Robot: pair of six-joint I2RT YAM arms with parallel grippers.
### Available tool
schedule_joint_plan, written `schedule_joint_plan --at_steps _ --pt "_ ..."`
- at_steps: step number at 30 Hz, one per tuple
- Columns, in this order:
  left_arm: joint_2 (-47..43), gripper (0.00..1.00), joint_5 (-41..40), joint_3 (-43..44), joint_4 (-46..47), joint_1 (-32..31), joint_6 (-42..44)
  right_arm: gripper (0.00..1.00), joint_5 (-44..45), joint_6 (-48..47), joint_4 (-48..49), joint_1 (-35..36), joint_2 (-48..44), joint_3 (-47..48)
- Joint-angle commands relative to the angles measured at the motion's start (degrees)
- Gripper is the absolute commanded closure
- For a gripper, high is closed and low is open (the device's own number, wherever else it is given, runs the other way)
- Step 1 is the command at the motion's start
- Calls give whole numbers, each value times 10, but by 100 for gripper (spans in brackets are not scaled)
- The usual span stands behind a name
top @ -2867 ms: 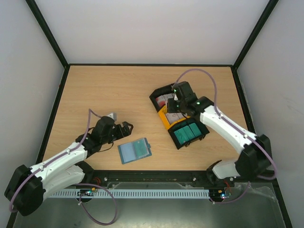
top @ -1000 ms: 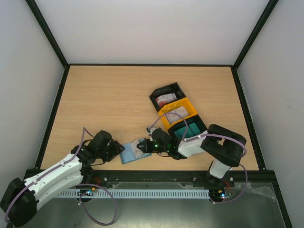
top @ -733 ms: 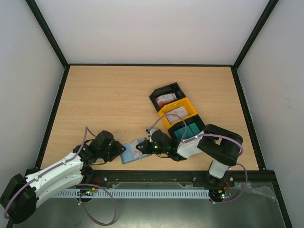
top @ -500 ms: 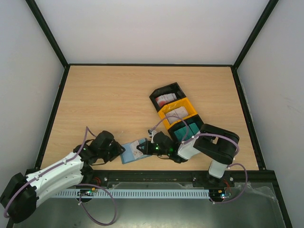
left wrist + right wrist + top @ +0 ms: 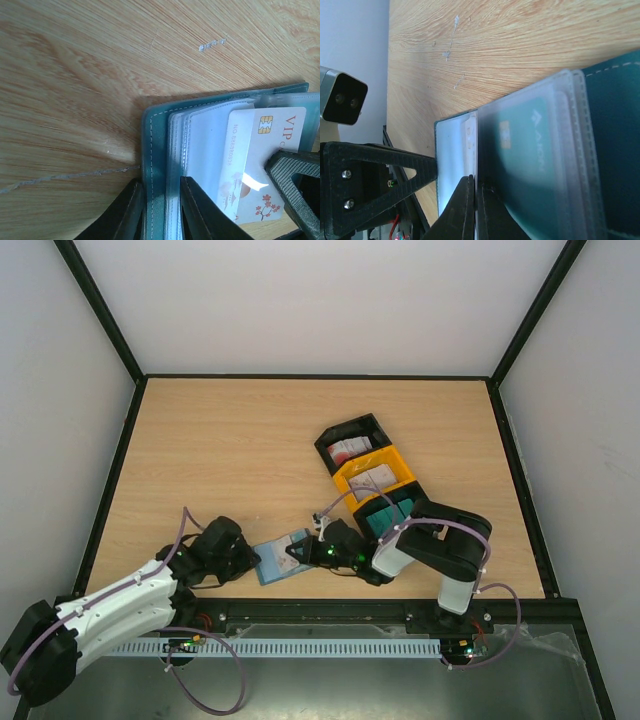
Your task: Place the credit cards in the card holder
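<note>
Left wrist view shows my left gripper (image 5: 162,210) pinching the cover of the open card holder (image 5: 155,150) near the table's (image 5: 230,440) near edge. My right gripper (image 5: 476,192), shut on a white credit card (image 5: 260,160), holds it at a clear sleeve (image 5: 200,145). A greenish card (image 5: 530,150) already sits inside, and more cards (image 5: 350,449) wait in the bins (image 5: 343,480). Whether the white card's edge has entered the sleeve, I cannot tell.

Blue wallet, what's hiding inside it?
Inside the small teal-blue folding wallet: clear plastic pockets and a white plastic card with a gold chip and red blossoms. The right claw hides one corner.
</note>
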Motion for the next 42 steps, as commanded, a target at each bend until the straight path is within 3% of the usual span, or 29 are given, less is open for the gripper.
schedule_joint_plan --at_steps 1,13,23,31,37,42 --pt "10 78 8 -7 -4 -6 4 98 7 13 4 9 25 -8" --pt "13 77 10 -6 9 -8 3 86 9 -3 -11 25 27 3" --pt "14 77 10 -6 18 -8 2 56 57 -36 -111 31 -31 19" --pt "11 75 19 -6 45 -8 7 43 93 -32 -186 35 -78 23" --pt "22 72 41 -7 90 -9 18 42 137 -40 -253 44 -94 43" --pt "63 73 44 -5 116 -9 27 54 162 -64 -256 61 -71 50"
